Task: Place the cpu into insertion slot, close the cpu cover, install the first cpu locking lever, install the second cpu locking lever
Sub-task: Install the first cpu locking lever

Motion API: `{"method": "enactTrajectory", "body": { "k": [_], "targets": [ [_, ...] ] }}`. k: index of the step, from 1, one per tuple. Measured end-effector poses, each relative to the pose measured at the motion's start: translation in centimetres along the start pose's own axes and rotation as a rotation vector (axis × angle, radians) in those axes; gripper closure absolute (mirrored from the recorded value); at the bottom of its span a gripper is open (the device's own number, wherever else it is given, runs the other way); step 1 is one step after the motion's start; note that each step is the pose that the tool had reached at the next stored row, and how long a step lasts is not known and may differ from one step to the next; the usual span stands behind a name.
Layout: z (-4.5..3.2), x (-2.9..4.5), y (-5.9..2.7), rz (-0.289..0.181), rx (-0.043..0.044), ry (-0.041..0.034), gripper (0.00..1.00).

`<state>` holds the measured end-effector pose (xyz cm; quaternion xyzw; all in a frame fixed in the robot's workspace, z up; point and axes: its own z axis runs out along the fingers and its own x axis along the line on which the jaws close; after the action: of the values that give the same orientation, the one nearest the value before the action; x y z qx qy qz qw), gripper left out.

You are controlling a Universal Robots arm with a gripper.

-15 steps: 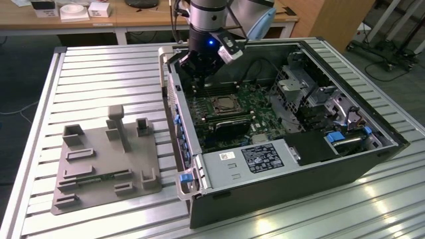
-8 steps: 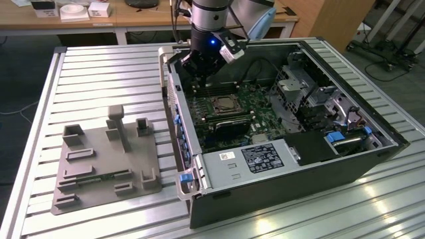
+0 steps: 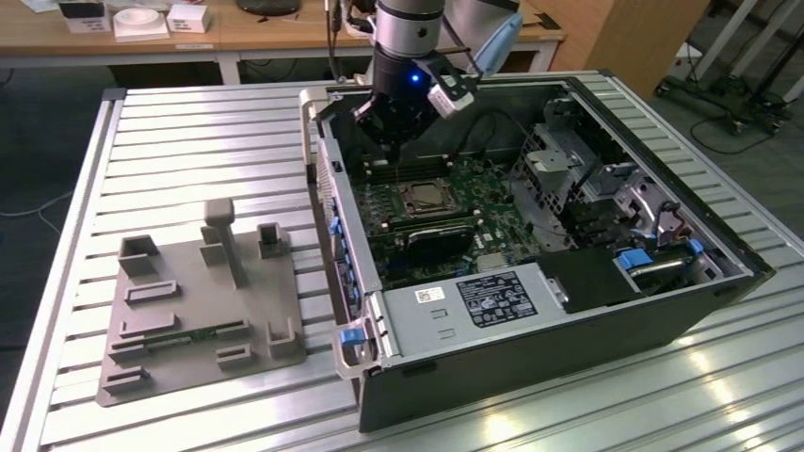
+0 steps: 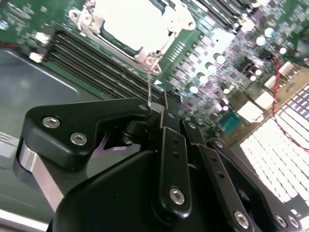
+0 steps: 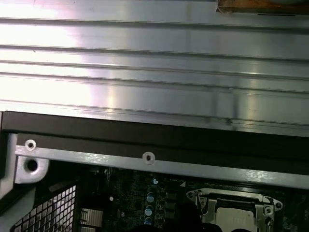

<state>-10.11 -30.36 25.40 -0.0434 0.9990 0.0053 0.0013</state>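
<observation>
The cpu (image 4: 133, 21) lies in the insertion slot (image 3: 434, 199) on the green board, its pale metal top showing through the window of the cpu cover (image 4: 149, 60), which lies flat over it. In the first wrist view the slot (image 5: 236, 209) sits just inside the case wall. A thin wire locking lever (image 4: 150, 87) rises from the cover's corner tab up to my fingertips. My gripper (image 4: 161, 105) is shut on the lever's end. In the exterior view my gripper (image 3: 392, 153) hangs inside the case, just behind the slot's far edge.
The open computer case (image 3: 339, 188) lies on a slatted aluminium table (image 3: 188, 141). Long black memory slots (image 4: 91, 63) run beside the socket. Drive cages (image 3: 578, 169) and a power supply (image 3: 477, 301) fill the case. A grey fixture plate (image 3: 201, 301) sits at the exterior view's left.
</observation>
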Motion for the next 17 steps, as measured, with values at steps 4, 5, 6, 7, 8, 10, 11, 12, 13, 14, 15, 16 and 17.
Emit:
{"method": "enactTrajectory", "body": {
  "k": [4,5,6,7,8,10,11,12,13,14,15,16,17],
  "targets": [
    [0.0,-1.14,-0.04,0.0,0.0,0.0001,0.9],
    [0.0,-1.39,-0.04,0.0,0.0,0.0,0.9],
    [0.01,-1.64,-0.05,0.0,0.0,0.0,0.9],
    [0.01,-1.88,-0.06,0.0,0.0,0.0,0.9],
    [0.01,-2.1,-0.06,0.0,0.0,0.0,0.9],
    [0.01,-2.51,-0.08,0.0,0.0,0.0,0.9],
    [0.02,-2.66,-0.09,0.0,0.0,0.0001,0.9],
    [0.02,-2.77,-0.1,0.0,0.0001,0.0001,0.9],
    [0.03,-2.83,-0.11,0.0,0.0,0.0,0.9],
    [0.04,-2.83,-0.11,0.0,0.0,0.0,0.9],
    [0.05,-2.84,-0.11,0.0,0.0001,0.0001,0.9],
    [0.07,-2.84,-0.1,0.0,0.0,0.0001,0.9],
    [0.08,-2.84,-0.11,0.0,0.0001,0.0001,0.9]
  ]
}}
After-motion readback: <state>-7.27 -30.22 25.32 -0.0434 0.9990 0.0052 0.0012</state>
